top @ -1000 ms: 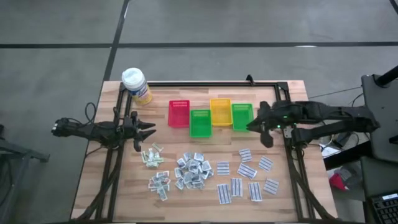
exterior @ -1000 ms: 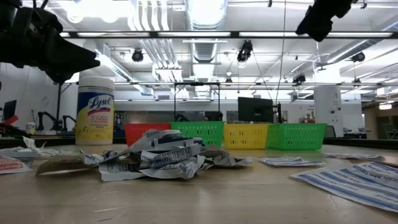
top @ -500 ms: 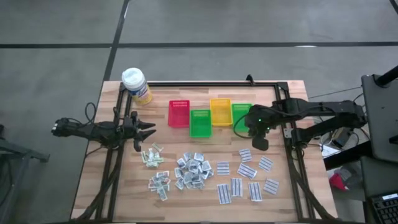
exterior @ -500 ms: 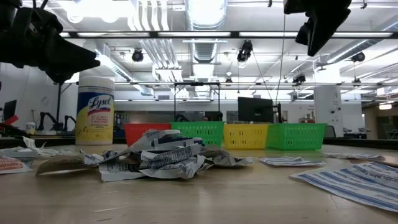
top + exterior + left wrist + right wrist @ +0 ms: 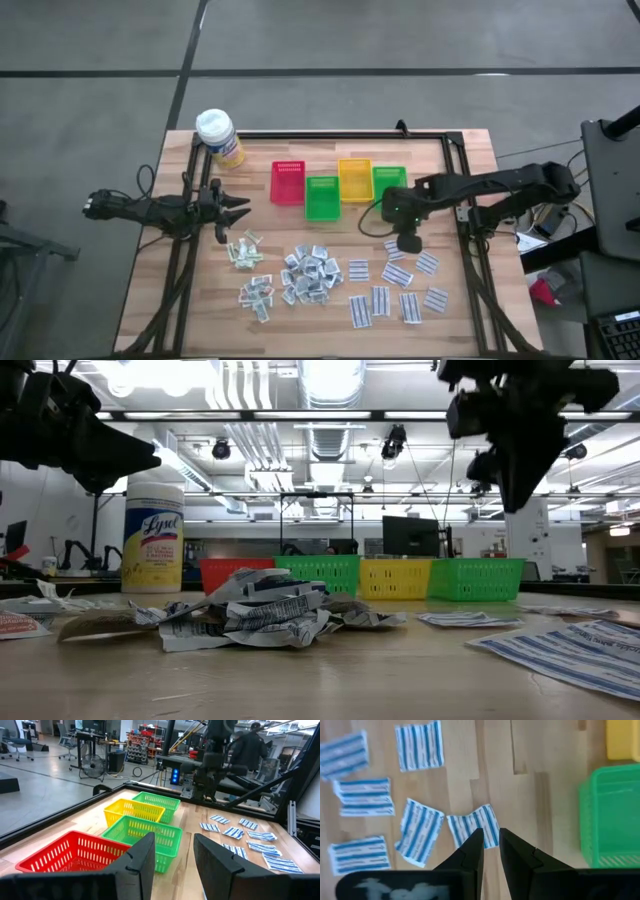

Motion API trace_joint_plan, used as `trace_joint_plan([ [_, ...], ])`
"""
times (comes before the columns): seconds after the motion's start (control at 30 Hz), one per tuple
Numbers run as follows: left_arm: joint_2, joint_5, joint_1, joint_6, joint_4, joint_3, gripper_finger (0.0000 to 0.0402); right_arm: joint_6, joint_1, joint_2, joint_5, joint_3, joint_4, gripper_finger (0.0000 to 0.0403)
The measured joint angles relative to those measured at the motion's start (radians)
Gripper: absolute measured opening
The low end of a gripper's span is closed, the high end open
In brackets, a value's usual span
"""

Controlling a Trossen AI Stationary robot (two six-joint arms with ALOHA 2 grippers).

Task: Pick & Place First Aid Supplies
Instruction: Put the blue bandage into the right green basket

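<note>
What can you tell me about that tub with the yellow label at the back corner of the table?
The tub is a round canister standing upright on the wooden table, at the far corner on the left arm's side. It has a white cap and a yellow label reading "Lysol". It looks like plastic. Nothing touches it; the red bin sits apart from it.

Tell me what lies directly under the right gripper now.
The right gripper hangs above a blue-striped packet on the bare wooden table, with more such packets beside it. The gripper's fingers cover a little of that packet's edge.
</note>
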Motion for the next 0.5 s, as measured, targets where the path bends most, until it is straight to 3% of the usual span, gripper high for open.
trace_joint_plan([
  [0.5,0.003,0.0,0.0,-0.002,-0.001,0.0,0.0131,-0.087,0.007,0.216,0.0,-0.009,0.024,0.0059],
])
